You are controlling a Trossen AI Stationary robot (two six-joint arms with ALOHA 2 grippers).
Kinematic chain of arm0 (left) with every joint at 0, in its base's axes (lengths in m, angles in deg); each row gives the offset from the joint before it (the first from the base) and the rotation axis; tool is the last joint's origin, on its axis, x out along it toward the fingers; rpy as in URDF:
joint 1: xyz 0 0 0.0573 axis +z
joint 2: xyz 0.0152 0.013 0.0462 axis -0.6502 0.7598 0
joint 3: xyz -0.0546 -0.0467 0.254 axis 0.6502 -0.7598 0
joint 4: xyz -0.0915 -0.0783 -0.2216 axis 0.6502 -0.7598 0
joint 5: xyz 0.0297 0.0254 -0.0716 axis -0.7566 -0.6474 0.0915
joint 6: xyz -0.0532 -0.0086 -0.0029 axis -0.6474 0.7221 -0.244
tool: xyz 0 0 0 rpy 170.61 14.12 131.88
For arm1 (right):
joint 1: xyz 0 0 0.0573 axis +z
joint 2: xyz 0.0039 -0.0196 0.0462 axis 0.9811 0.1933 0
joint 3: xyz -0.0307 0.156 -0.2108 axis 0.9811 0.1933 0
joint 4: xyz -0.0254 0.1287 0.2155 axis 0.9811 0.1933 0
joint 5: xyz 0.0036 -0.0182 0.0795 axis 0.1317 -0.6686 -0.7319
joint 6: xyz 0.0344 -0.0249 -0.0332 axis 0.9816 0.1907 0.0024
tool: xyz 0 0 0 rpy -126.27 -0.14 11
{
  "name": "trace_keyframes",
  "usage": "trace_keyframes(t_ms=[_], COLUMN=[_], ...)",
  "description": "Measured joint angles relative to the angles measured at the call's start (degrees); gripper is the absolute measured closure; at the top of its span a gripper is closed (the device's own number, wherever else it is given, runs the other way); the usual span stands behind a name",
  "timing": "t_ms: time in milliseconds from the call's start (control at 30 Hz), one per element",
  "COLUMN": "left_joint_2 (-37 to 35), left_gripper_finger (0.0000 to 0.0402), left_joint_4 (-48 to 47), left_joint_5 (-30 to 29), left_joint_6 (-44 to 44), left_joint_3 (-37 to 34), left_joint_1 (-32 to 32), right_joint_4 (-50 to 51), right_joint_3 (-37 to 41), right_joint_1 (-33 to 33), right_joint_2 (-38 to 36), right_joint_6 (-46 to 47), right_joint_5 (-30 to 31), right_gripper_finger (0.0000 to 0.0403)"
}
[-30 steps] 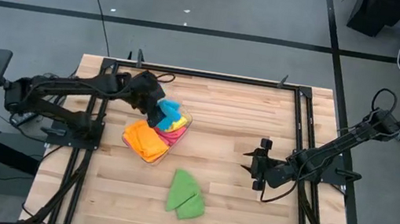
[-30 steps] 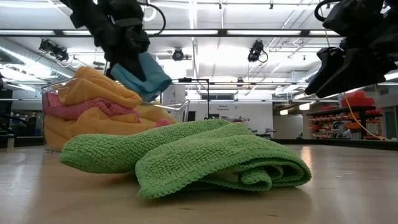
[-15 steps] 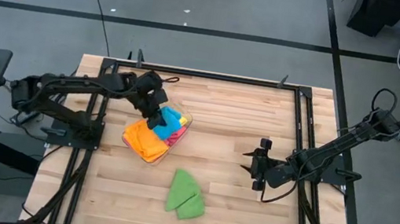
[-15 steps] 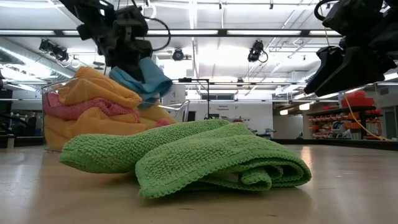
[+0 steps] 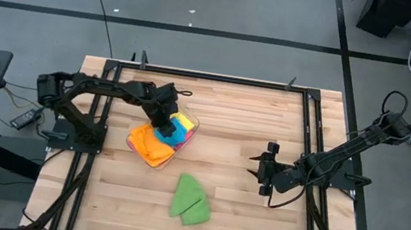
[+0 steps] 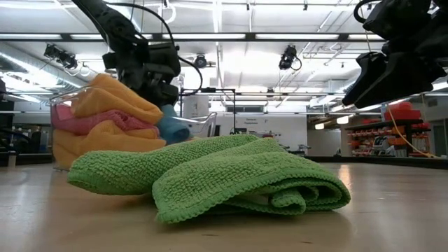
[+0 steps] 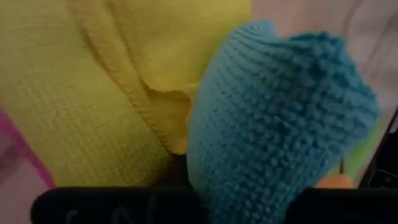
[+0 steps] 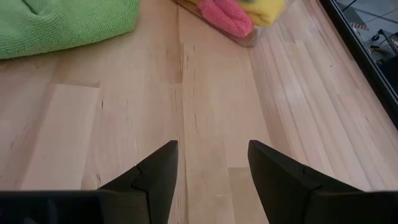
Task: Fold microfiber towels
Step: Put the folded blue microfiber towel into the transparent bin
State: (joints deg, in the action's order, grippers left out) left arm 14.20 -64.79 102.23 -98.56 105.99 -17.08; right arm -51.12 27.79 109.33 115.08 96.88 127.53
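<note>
A clear tub [image 5: 192, 127] at the table's left holds orange [image 5: 148, 144], pink [image 5: 174, 145] and yellow [image 5: 184, 119] towels. My left gripper [image 5: 164, 119] is down over the tub, shut on a blue towel [image 5: 173, 132], which bulges up in front of the fingers in the left wrist view [image 7: 280, 124], beside the yellow towel [image 7: 87, 93]. A folded green towel [image 5: 191, 200] lies flat on the wood near the front edge. My right gripper [image 5: 256, 170] hovers open above bare wood at the right [image 8: 211, 146]. My left gripper pinches a bunched part of the blue towel [image 7: 249, 190] between its two fingers, slanting down from above and from the table's left. How many layers it has cannot be told. The towel's free part [image 6: 172, 126] rests on the pile in the tub, slack.
A black metal frame [image 5: 219, 77] runs around the tabletop. Bare wood lies between the tub, the green towel and my right gripper. The tub's clear wall [image 6: 203, 119] stands behind the green towel [image 6: 210, 175] in the low view.
My left gripper has come down onto the tub and tipped more steeply downward, still shut on the blue towel. The towel hung clear above the pile a second ago; now it has sunk onto the towels in the tub.
</note>
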Motion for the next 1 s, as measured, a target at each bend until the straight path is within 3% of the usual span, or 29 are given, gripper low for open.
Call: trace_keyframes(t_ms=[233, 533, 833, 1000], left_joint_2=[-0.3, -3.7, -4.5, -4.5], left_gripper_finger=[0.0343, 0.025, 0.0159, 0.013], left_joint_4=[0.3, -0.1, 0.1, 0.0], left_joint_5=[-2.2, -11.3, -11.9, -12.0], left_joint_6=[0.3, 0.5, 3.2, 3.7], left_joint_3=[0.1, 0.1, 0.1, 0.1], left_joint_1=[-0.7, -3.9, -7.1, -8.7], right_joint_4=[-0.2, -0.6, -1.2, -1.3], right_joint_3=[0.0, 0.0, 0.0, 0.0], right_joint_1=[0.0, 0.0, 0.0, 0.0], right_joint_2=[0.0, 0.0, 0.0, 0.0], right_joint_6=[0.1, 0.1, -0.1, -0.1], right_joint_5=[0.0, 0.0, 0.0, 0.0], right_gripper_finger=[0.02, 0.02, 0.02, 0.02])
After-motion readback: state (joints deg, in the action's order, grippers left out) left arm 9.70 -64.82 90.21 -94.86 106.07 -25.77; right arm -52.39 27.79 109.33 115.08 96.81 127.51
